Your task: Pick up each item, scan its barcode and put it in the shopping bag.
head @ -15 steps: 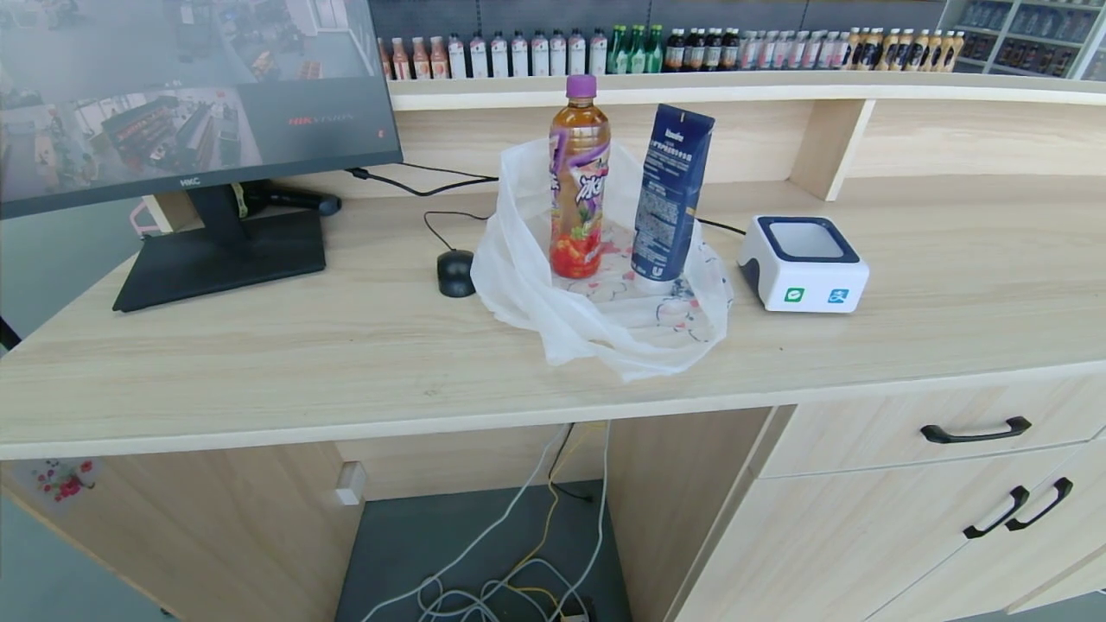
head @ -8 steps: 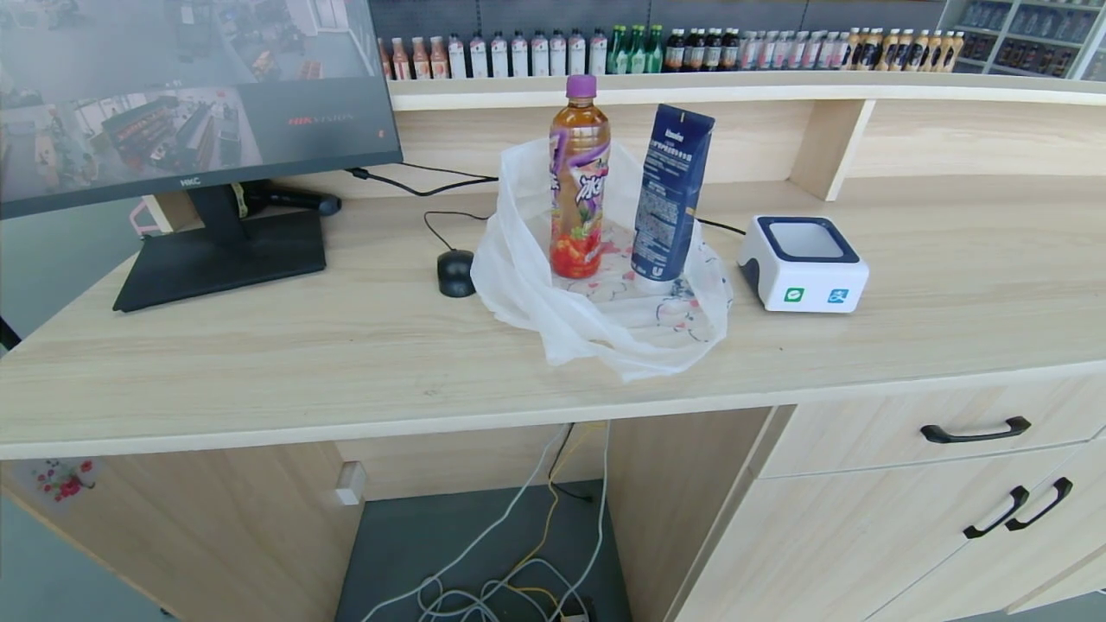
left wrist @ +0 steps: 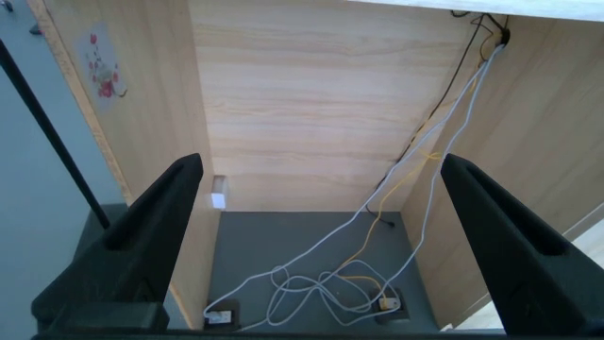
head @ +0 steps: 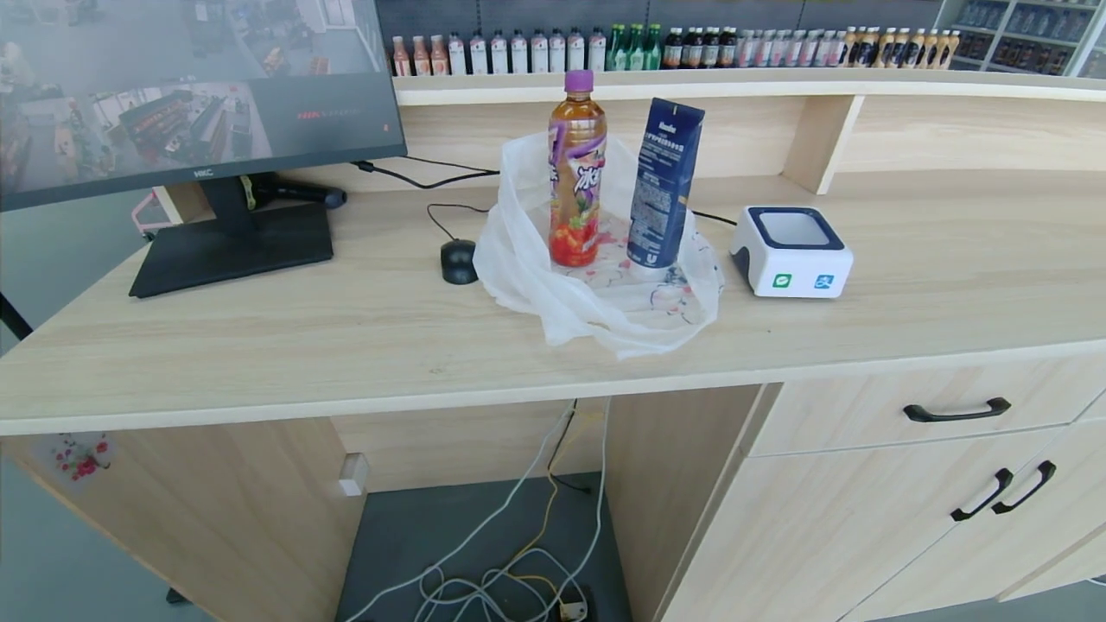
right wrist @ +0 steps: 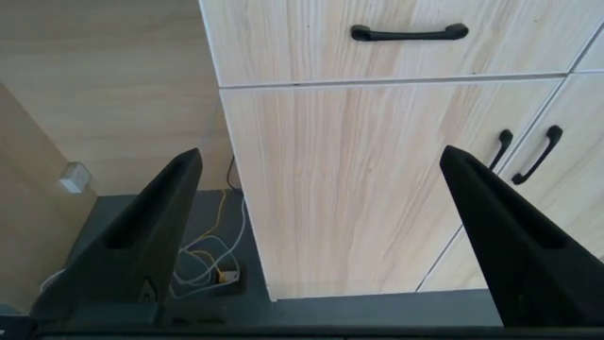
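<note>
Two items, bottle (head: 577, 173) and tube (head: 664, 186), stand in the shopping bag (head: 596, 311) at upper centre — we see left gripper (left wrist: 321, 161) and right gripper (right wrist: 321, 151) fingers spread wide, empty.

The pale wooden counter (head: 346, 345) runs above both my grippers. My left gripper (left wrist: 321, 161), fingers spread wide, faces the open bay (left wrist: 311, 113) under it. Over that bay the white shopping bag (head: 596, 302) lies crumpled on the top, with a black mouse (head: 458, 261) just beside it. Farther out on my left jaws' side stands the monitor's flat base (head: 233, 250). My right gripper (right wrist: 321, 151), also spread, faces the drawers (right wrist: 396, 61). Above them sits the white scanner (head: 791, 253), just beside the bag.
</note>
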